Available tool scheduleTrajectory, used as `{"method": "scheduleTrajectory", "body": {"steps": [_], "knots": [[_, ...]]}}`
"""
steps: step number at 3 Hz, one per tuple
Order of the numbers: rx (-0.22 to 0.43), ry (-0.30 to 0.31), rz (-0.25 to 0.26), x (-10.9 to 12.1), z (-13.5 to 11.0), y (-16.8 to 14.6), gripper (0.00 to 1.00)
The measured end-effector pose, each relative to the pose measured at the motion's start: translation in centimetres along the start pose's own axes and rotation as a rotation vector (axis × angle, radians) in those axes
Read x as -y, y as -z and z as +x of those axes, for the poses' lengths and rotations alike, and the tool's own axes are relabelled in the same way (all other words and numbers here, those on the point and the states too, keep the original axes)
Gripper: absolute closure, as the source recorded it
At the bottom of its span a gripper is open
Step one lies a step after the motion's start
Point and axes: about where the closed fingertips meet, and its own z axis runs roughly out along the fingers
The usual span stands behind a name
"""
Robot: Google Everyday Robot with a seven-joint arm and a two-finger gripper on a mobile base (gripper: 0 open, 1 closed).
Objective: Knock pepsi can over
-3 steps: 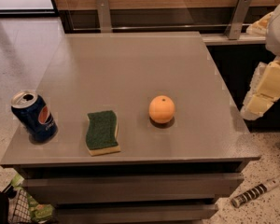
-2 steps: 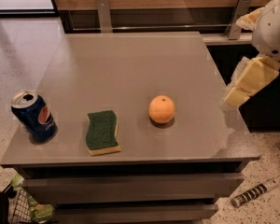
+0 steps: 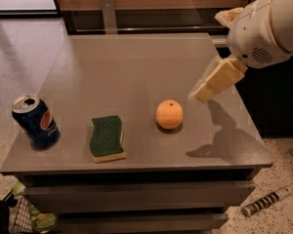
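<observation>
1. The claw point(image 3: 205, 91) is travelling leftward; a second ago it was hanging off the right edge of the worktop point(image 3: 127, 62), and now it is hovering above the right part of the surface, up and to the right of the orange point(image 3: 169, 114), touching nothing.
2. The pepsi can point(image 3: 35, 122) is standing upright at the front-left corner, where it was a second ago; the green sponge point(image 3: 106, 138) and the orange are likewise not moving.
3. Judgement: the approach is only beginning; the claw is sitting well apart from the can, with the orange and sponge lying between them along the front, so the knock is not yet happening; a low sweep would be risking the orange first.
4. Claw state: it is fully open, though it is showing as one pale tan block pointing down-left; nothing is visibly being held.
5. The white arm point(image 3: 268, 23) is running out of view at the upper right; its shadow is darkening the worktop's front-right corner.
6. Floor items are hard to identify: a striped rod-like object point(image 3: 266, 201) at lower right; a mesh basket point(image 3: 19, 219) being cut off at lower left.
</observation>
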Motion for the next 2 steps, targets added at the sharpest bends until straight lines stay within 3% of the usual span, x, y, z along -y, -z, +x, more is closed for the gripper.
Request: {"method": "scheduleTrajectory", "body": {"steps": [2], "knots": [[0.218, -0.034, -0.026, -2.9, -2.1, -4.6, 0.00]]}}
